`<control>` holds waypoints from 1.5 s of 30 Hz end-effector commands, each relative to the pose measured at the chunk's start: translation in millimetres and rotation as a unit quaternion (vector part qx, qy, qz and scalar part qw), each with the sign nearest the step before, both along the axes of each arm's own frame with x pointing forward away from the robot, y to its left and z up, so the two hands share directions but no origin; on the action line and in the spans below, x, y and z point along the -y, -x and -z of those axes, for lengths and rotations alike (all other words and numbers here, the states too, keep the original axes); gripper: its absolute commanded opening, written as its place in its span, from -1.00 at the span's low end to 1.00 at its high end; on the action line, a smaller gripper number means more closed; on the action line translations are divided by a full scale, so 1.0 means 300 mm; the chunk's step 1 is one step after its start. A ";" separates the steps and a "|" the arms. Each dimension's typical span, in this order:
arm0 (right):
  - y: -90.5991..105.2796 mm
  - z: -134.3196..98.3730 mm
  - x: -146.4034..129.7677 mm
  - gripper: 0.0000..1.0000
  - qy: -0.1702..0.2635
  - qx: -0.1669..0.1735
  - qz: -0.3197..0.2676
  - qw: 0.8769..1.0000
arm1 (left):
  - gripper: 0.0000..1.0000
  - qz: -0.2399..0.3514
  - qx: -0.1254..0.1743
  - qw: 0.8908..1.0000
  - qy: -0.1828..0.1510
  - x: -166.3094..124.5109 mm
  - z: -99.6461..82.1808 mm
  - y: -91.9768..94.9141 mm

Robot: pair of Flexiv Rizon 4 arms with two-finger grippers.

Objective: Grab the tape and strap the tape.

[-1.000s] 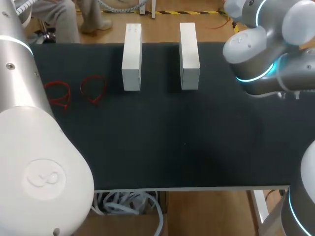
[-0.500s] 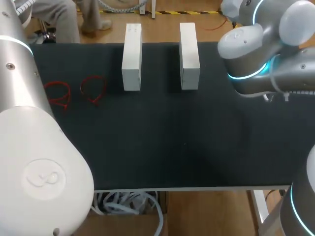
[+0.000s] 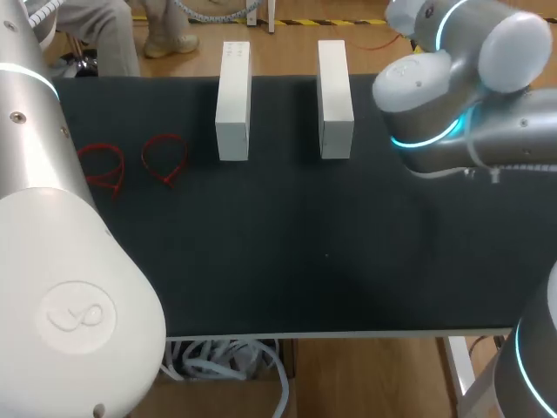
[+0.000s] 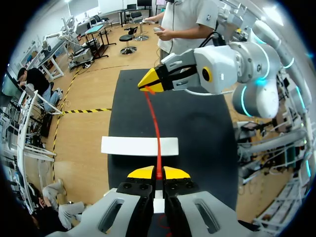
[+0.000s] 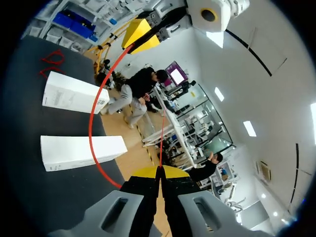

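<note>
Left pincer (image 4: 158,173), right pincer (image 5: 160,171) each clamp same red tape (image 4: 154,128) (wrist views only); head view shows loose red loops (image 3: 165,159).

2 ties (image 3: 104,167) lie left of 2 blocks (image 3: 233,100) (parallel).

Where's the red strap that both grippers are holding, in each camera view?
Head view: not in it; both gripper tips are out of sight.
Left wrist view: red strap runs from left gripper ahead to right gripper, over one of the white blocks.
Right wrist view: it arcs from right gripper ahead to left gripper, across both white blocks.
Shared landmark: white blocks.
</note>
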State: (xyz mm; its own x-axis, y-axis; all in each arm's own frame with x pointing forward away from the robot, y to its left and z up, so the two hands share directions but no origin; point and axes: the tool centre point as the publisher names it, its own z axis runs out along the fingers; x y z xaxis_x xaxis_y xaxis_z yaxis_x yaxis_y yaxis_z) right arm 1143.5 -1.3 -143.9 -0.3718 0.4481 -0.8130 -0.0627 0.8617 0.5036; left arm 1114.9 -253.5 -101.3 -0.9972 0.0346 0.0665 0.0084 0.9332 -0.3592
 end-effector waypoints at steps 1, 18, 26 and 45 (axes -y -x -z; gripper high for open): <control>-0.015 0.016 -0.042 -1.00 0.006 0.018 0.076 0.997 | -1.00 0.000 -0.002 1.000 -0.003 0.001 -0.005 -0.003; -0.021 -0.011 -0.156 -1.00 0.027 0.052 0.099 0.993 | -1.00 0.000 -0.002 1.000 -0.003 0.001 -0.005 -0.003; -0.025 -0.036 -0.195 -1.00 0.076 0.076 0.071 0.992 | -1.00 0.000 -0.002 1.000 -0.003 0.001 -0.005 -0.003; -0.006 -0.051 -0.263 -1.00 0.086 0.079 0.083 0.990 | -1.00 0.000 -0.002 1.000 -0.003 0.001 -0.005 -0.003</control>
